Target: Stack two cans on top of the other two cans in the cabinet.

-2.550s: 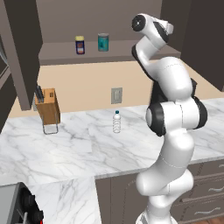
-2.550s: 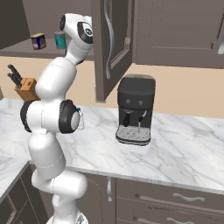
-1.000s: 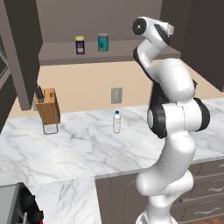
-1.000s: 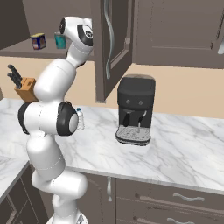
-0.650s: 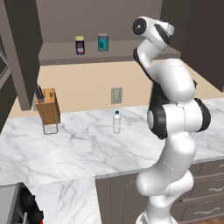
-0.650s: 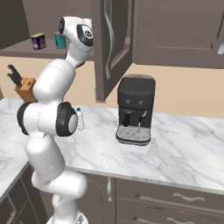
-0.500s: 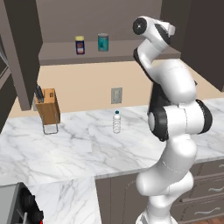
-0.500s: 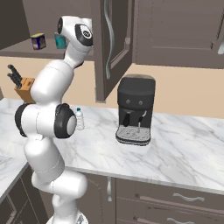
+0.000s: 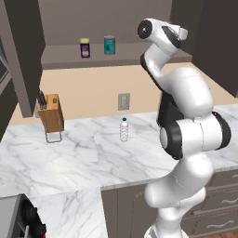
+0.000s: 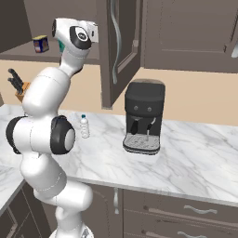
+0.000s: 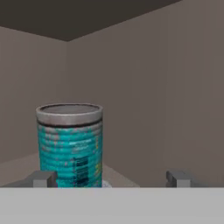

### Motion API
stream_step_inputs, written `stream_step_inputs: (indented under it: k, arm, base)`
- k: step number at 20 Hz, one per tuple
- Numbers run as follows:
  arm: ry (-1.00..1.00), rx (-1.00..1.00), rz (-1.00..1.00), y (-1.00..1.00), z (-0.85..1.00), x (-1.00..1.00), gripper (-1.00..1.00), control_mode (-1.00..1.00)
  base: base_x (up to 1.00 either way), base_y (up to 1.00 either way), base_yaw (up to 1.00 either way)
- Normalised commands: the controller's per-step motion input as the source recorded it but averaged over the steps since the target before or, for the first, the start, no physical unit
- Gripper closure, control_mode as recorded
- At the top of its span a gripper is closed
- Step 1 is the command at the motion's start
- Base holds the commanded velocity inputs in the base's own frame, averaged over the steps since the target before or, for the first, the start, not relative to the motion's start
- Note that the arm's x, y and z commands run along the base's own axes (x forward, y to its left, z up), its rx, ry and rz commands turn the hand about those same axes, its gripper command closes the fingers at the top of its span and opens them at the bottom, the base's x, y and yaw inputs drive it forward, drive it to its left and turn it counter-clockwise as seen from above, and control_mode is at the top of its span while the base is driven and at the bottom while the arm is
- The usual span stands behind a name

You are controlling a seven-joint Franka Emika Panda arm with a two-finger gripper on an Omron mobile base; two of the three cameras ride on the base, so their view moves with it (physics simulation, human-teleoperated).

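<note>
A teal can [image 11: 70,144] with a silvery rim stands upright inside the cabinet [image 11: 153,87]. It sits beyond the tips of my gripper [image 11: 110,178], nearer the left fingertip [image 11: 43,178]. The jaws stand wide apart and open. What lies under the can is hidden. In the left base view, a dark blue can [image 9: 84,48] and a teal can [image 9: 109,45] stand apart on the cabinet shelf [image 9: 139,51], left of my raised hand. The right base view shows the blue can [image 10: 41,43] and a teal patch [image 10: 61,45] behind my arm. I cannot tell whether that is the same teal can.
On the marble counter [image 9: 83,158] stand a knife block [image 9: 51,114] and a small water bottle [image 9: 123,129]. A black coffee machine [image 10: 144,121] sits to the right. An open cabinet door [image 10: 118,46] hangs close beside my hand.
My arm's elbow has sunk a little while the hand stays up at the shelf. The blue and teal cans on the shelf have not moved.
</note>
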Motion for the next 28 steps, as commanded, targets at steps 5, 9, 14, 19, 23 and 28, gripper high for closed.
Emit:
stream_step_inputs:
  k: [5, 9, 14, 19, 23, 28]
  arm:
    - [0.01, 0.0, -0.09, 0.19, 0.0, -0.3, -1.0, -1.0]
    - [0.01, 0.0, -0.07, 0.2, 0.0, -0.29, -1.0, -1.0]
    - [0.03, 0.0, -0.03, 0.28, 0.0, -0.42, -1.0, -1.0]
    - [0.1, 0.0, 0.04, 0.37, 0.01, -0.35, -1.0, -1.0]
    - [0.13, 0.0, 0.27, 0.42, 0.0, -0.18, -1.0, -1.0]
    - [0.16, 0.0, 0.49, 0.36, 0.0, 0.0, -1.0, -1.0]
  base:
    - [0.0, 0.0, 0.0]
    - [0.0, 0.0, 0.0]
    - [0.0, 0.0, 0.0]
    - [0.0, 0.0, 0.0]
    - [0.0, 0.0, 0.0]
    - [0.0, 0.0, 0.0]
